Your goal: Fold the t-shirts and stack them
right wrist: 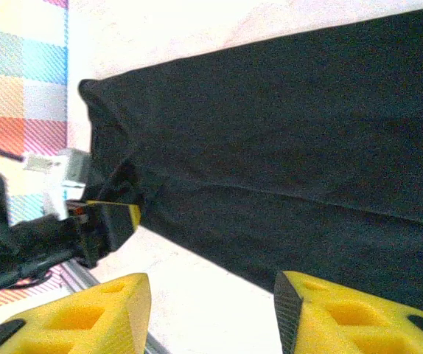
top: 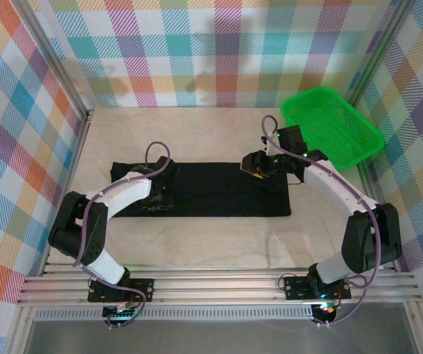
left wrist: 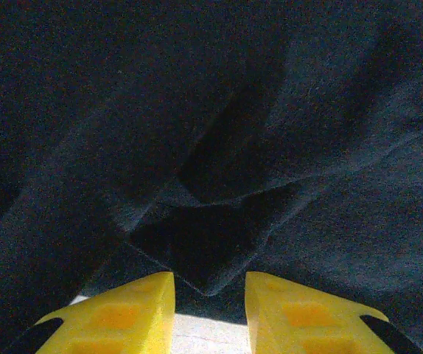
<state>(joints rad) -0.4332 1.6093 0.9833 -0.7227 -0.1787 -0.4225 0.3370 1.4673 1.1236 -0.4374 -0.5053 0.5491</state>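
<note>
Near: left gripper (left wrist: 210,284), yellow fingers apart, a cloth corner pointing into the gap, not clamped. Plain black soft-cloth t-shirt (top: 211,193) lies mid-table as a folded band, long axis left-right. The right gripper (right wrist: 211,284) is above its far right edge, fingers spread, holding nothing. Farthest right: green plastic mesh basket (top: 359,129), apart from the shirt.

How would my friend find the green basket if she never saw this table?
Start at the pale table boxed in by checkered walls. Go to its far right corner, beyond the black t-shirt. The basket there is bright green plastic with raised mesh sides, unlike the flat dark cloth.
</note>
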